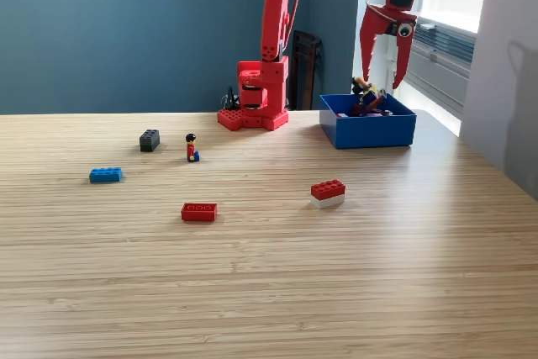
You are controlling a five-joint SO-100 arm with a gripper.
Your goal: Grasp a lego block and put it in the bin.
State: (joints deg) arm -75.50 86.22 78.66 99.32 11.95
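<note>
Pale wooden table (269, 292) stretches before a dark blue-grey wall, with a bright window at the exterior view's right. Toward the back right of the table sits the bin (370, 130), a shallow bright blue box holding a small jumble of pieces. Directly above it hangs the red gripper (383, 71), pointing down, its two claws spread apart and holding nothing. The red arm (276, 14) rises from its base (254, 100) just left of the bin. Scattered on the table are a red block on a white block (328, 193), a flat red block (199, 212), a blue block (106, 175), a black block (150, 140), and a small standing toy figure (192, 148).
</note>
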